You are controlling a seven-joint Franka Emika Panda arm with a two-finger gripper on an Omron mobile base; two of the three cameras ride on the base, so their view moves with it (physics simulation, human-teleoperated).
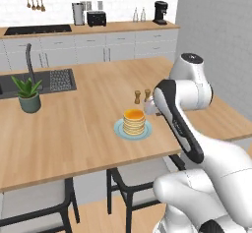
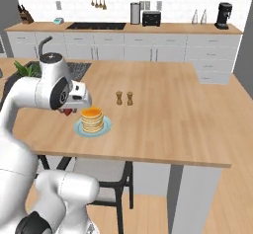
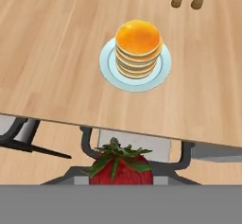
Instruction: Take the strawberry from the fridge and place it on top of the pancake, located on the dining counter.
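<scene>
The pancake (image 1: 134, 120) is a golden stack with an orange top on a pale blue plate (image 1: 119, 130), near the front edge of the wooden dining counter (image 1: 78, 129). My gripper (image 2: 66, 110) hangs just left of the stack in the right base view, about level with its top, shut on the strawberry (image 2: 65, 112). In the hand view the strawberry (image 3: 120, 168) with green leaves sits at the bottom between the jaws, over the counter's edge, and the pancake (image 3: 138, 46) lies ahead. In the left base view the gripper (image 1: 149, 110) is beside the stack. The fridge is out of view.
Two small brown shakers (image 1: 142, 96) stand just behind the plate. A potted plant (image 1: 28, 94) and the dark inset sink (image 1: 44, 82) are at the counter's left. Black-framed stools (image 1: 133, 178) sit under the front edge. A tall grey wall (image 1: 216, 35) rises at right.
</scene>
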